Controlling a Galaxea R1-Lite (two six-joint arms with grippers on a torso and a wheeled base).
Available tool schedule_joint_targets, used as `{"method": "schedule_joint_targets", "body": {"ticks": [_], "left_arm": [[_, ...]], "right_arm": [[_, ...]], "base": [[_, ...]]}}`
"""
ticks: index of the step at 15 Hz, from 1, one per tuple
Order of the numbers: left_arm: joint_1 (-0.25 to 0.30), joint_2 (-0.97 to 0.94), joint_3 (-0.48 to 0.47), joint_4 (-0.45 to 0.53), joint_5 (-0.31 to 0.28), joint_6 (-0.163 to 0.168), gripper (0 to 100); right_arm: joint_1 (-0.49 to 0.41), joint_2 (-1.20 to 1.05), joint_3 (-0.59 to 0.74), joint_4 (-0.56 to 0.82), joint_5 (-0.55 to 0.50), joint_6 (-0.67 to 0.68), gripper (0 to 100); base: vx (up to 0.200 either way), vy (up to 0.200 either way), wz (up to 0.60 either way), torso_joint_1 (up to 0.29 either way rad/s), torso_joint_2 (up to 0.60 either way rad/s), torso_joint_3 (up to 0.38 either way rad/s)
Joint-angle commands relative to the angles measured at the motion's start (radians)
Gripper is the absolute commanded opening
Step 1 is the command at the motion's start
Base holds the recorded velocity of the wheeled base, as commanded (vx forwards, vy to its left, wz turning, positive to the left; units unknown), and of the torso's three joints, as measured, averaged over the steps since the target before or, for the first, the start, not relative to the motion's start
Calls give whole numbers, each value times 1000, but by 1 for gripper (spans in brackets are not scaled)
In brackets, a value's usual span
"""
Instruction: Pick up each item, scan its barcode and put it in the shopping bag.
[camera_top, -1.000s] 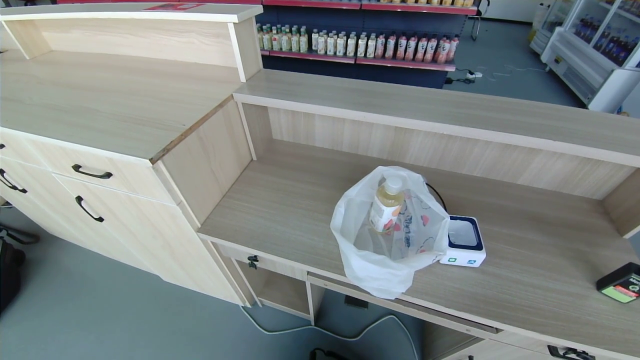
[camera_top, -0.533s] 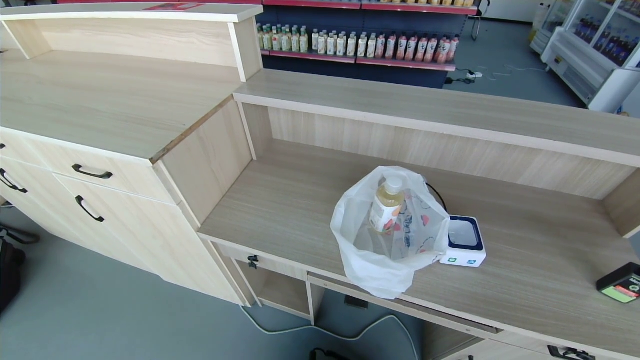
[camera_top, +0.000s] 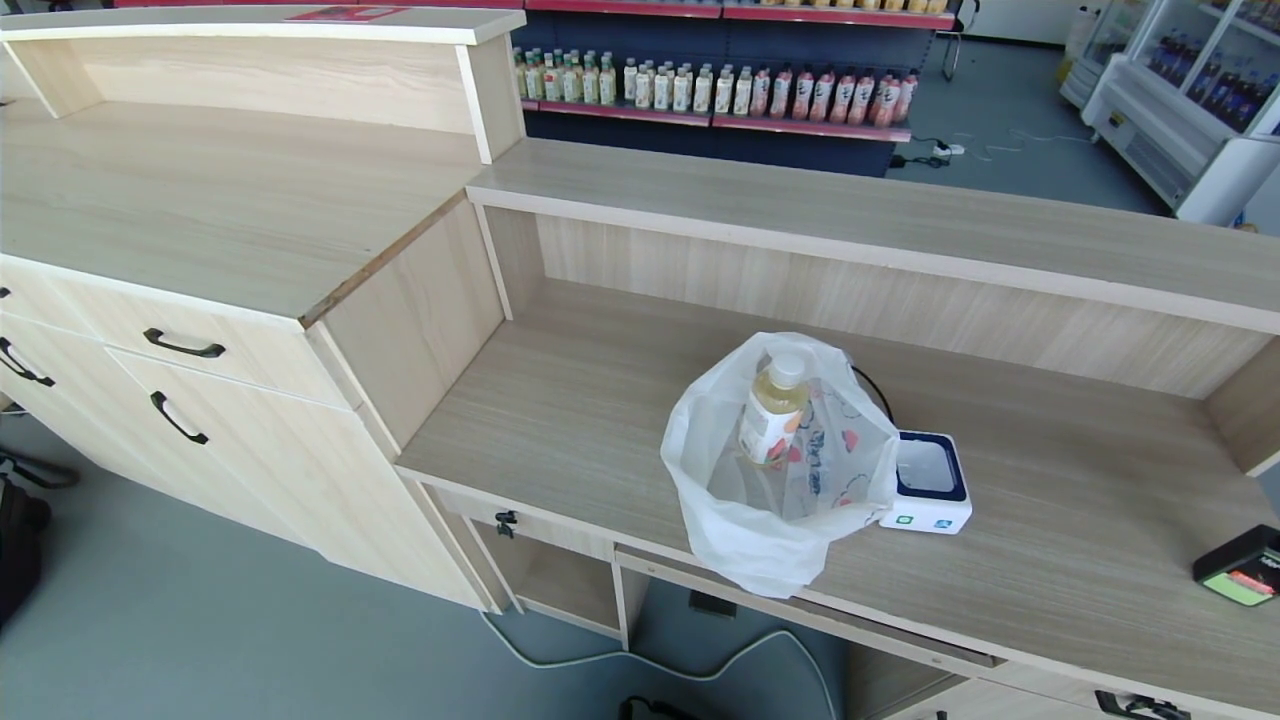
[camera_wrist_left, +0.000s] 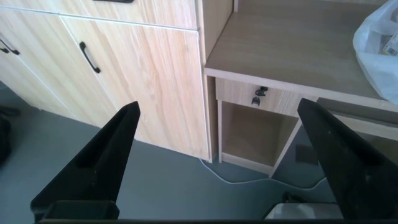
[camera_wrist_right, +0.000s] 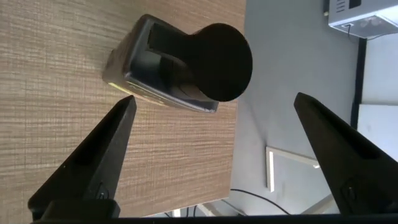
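Drink bottle (camera_top: 775, 405) stands inside shopping bag (camera_top: 745, 545) on counter (camera_top: 590, 420), beside white scanner (camera_top: 930, 485). Left gripper (camera_wrist_left: 219, 104) and right gripper (camera_wrist_right: 216, 98) both spread, empty. We judge bagging done; next needs another item.

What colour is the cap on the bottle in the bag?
White. The cap tops the bottle in the bag; head view shows it best.

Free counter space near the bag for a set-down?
Two bare patches of counter: between the cabinet side and the bag, and between the scanner and the black terminal at the right edge. Crowded only where bag and scanner sit tight together.
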Motion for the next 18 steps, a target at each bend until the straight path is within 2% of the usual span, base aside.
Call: {"method": "schedule_joint_targets", "body": {"ticks": [1,6,16,17,18], "left_arm": [[0,0,0,0,0,0,100],[0,0,0,0,0,0,100],[0,0,0,0,0,0,100],[0,0,0,0,0,0,100],[0,0,0,0,0,0,100]], "right_arm": [[19,27,-8,-2,0,19,100],[66,68,-77,0,0,102,100],[95,79,-79,-5,37,154,100],[98,80,-76,-14,40,153,0],[105,80,-73,-15,41,153,0]], "base": [[0,0,0,0,0,0],[0,0,0,0,0,0],[0,0,0,0,0,0],[0,0,0,0,0,0],[0,0,0,0,0,0]]}}
